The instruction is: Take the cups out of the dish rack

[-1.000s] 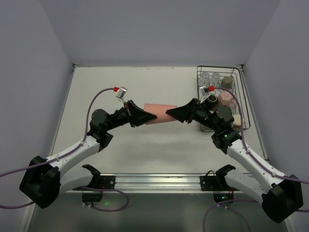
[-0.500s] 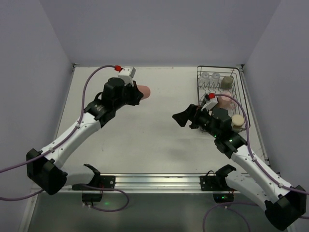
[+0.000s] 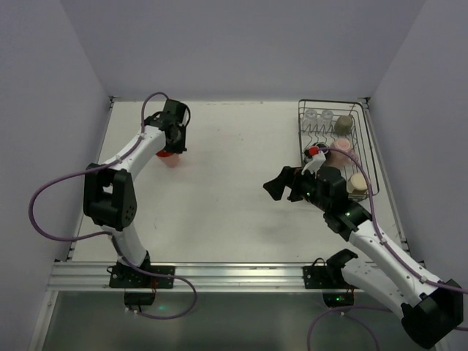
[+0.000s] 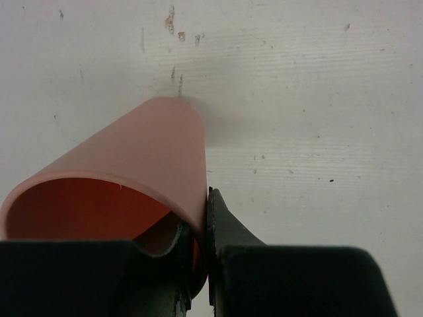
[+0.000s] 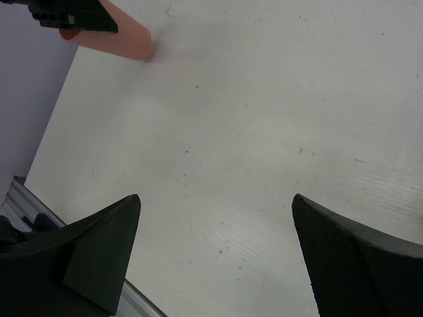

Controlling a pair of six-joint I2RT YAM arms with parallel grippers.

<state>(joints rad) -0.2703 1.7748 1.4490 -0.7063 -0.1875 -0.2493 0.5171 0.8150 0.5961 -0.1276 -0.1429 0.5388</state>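
You've got bright, even, diffuse light in all 3 views, no glare. Overhead cam: table [image 3: 234, 146] reads flat white, walls [image 3: 241, 44] w/ a lilac tint, shadows under the arms faint & soft-edged. Left wrist cam: pink cup [image 4: 145, 158] throws a soft grey smudge on the table past its far end; left fingers [image 4: 291, 277] near-black, blurred, no detail. Right wrist cam: right fingers [image 5: 79, 257] dark & soft too, table specks & scratches sharp
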